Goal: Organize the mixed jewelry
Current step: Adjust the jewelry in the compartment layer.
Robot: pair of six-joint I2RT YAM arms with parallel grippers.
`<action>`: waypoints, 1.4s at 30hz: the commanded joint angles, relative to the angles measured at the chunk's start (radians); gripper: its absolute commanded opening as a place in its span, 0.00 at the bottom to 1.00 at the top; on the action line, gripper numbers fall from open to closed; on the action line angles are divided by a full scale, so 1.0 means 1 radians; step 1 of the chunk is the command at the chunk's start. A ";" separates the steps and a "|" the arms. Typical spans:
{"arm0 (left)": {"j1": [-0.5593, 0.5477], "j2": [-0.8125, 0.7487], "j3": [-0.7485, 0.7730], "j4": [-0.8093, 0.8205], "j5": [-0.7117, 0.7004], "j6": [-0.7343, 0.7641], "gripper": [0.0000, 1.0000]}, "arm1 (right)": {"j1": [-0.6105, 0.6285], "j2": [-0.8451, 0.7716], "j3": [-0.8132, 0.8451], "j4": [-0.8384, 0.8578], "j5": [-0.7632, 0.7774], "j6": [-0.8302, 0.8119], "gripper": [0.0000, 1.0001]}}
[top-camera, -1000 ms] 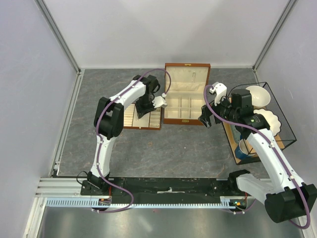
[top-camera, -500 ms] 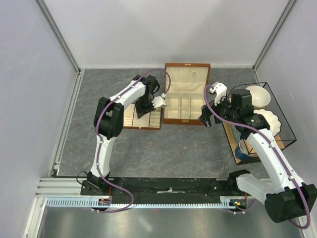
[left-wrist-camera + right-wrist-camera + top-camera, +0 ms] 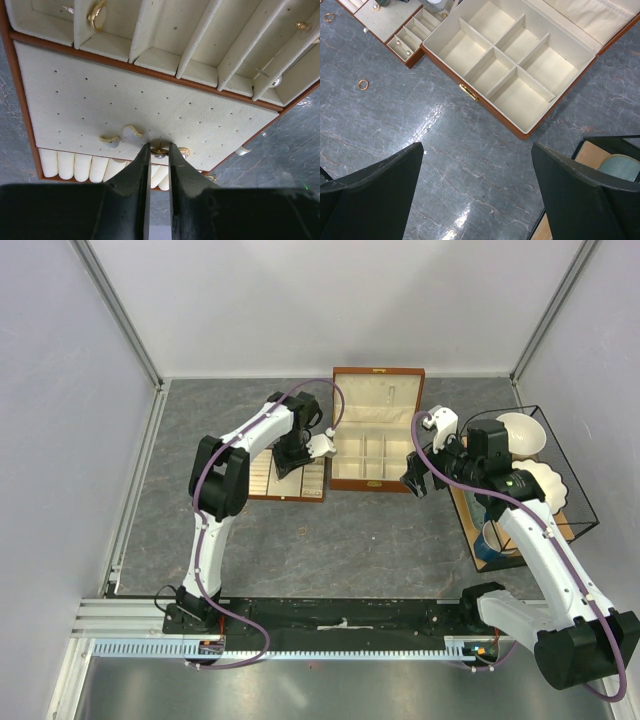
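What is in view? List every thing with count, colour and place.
table: one, grey, under everything
box: one, brown with cream compartments, open, back centre
tray: one, cream, left of the box
jewelry: several, gold and silver, on the tray; two gold rings on the table
basket: one, black wire, right side
bowls: two, white, in the basket
cup: one, blue, in the basket
left gripper: black, closed on jewelry over the tray
right gripper: black, open, above the table
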 commanded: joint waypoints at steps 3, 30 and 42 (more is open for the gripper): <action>-0.013 -0.040 -0.024 0.003 0.035 0.023 0.02 | -0.004 -0.022 -0.006 0.021 -0.007 -0.005 0.98; -0.046 -0.046 0.062 -0.032 0.056 0.020 0.02 | -0.002 -0.019 -0.001 0.018 -0.010 -0.005 0.98; -0.045 -0.021 0.050 -0.027 0.052 0.021 0.02 | -0.002 -0.025 -0.004 0.018 -0.009 -0.005 0.98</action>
